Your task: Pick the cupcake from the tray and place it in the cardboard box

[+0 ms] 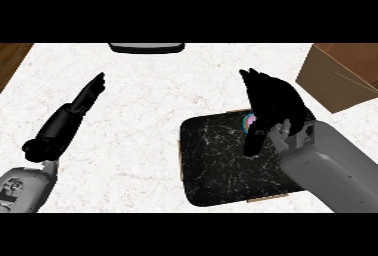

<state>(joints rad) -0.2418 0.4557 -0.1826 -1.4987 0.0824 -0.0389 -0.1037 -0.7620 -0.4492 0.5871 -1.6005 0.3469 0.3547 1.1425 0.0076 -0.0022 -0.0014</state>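
Left hand (87, 95): out flat on your left over the white counter (148, 130), fingers straight, holding nothing.
Tray (214, 170): dark, marbled, right of centre.
Cupcake (250, 121): pink and blue, still at the tray's far edge, mostly hidden.
Right hand (272, 102): just right of the cupcake, fingers extended, nothing grasped.
Cardboard box (336, 75): far right; you can't see inside.

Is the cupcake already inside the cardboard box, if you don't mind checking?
No, the cupcake is on the dark tray, mostly hidden by the right robot hand, while the cardboard box stands apart at the counter's right.
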